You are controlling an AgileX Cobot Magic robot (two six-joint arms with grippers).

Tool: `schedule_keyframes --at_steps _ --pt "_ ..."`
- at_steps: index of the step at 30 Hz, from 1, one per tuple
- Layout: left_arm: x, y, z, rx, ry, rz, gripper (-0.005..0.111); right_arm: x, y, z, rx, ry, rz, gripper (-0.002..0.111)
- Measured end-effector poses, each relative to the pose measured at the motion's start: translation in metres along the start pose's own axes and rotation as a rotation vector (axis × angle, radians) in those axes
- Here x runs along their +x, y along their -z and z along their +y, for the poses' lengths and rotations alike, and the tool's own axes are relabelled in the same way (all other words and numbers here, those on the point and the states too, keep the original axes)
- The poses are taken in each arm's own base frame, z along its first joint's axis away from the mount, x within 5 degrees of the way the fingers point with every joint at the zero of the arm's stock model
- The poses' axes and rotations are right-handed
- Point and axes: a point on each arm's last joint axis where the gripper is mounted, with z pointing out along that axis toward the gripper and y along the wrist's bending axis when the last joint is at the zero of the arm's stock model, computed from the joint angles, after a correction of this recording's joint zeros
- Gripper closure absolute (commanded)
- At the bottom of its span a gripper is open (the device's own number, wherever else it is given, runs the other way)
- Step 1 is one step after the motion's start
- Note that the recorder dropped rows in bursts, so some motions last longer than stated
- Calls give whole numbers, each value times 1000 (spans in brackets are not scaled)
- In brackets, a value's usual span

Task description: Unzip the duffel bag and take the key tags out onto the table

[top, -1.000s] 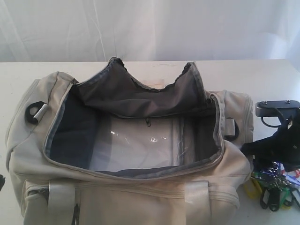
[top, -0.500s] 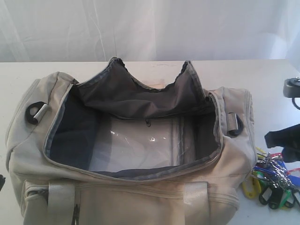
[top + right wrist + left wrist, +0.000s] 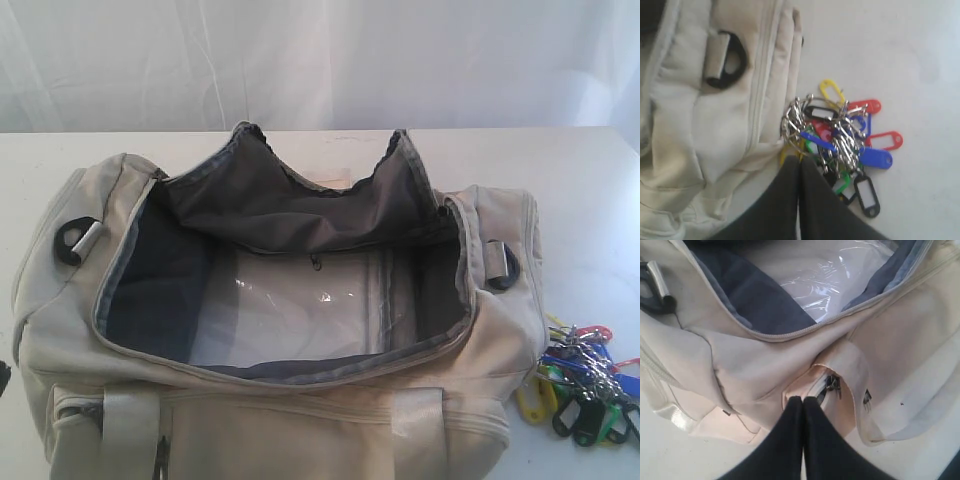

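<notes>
The cream duffel bag (image 3: 300,420) lies unzipped on the white table (image 3: 590,200), its grey-lined flap (image 3: 300,210) folded back. The key tags (image 3: 585,385), a bunch of coloured plastic tags on metal rings, rest on the table just off the bag's right end. In the right wrist view my right gripper (image 3: 800,164) is shut and empty, its tips hovering at the edge of the key tags (image 3: 840,135). My left gripper (image 3: 802,400) is shut on the fabric of the bag's front side (image 3: 765,360) by a small zip pull (image 3: 832,385). Only a bit of the left gripper shows in the exterior view.
A clear plastic sheet (image 3: 300,310) lines the bottom of the bag. Black D-rings sit at the bag's left end (image 3: 70,243) and right end (image 3: 503,265). A white curtain (image 3: 320,60) hangs behind the table's far edge.
The right arm drew back to the right and left the exterior view, and its jaws closed. The key tags stayed on the table. The left gripper and the bag have not moved.
</notes>
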Motion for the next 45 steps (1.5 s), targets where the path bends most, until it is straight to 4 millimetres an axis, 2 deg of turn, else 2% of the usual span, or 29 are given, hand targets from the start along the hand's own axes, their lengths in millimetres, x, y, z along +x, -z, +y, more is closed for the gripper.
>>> schedule_keyframes --at_steps 4,11,16,21,26,35,45 --pt "0 0 0 -4 0 -4 107 7 16 1 -7 8 -134 108" --pt "0 0 0 -4 0 -4 107 15 26 2 -24 7 -230 108" --pt "0 0 0 -4 0 -4 107 24 45 10 -99 119 -329 108" --pt "0 6 -2 -25 -10 -36 107 39 58 15 -182 102 -319 108" --pt "4 26 -8 -132 -20 -141 107 44 61 19 -241 60 -296 108" --pt "17 59 -32 -262 -106 -335 107 45 61 20 -249 54 -294 108" --pt "23 68 -42 -295 -143 -399 107 45 61 20 -249 54 -294 108"
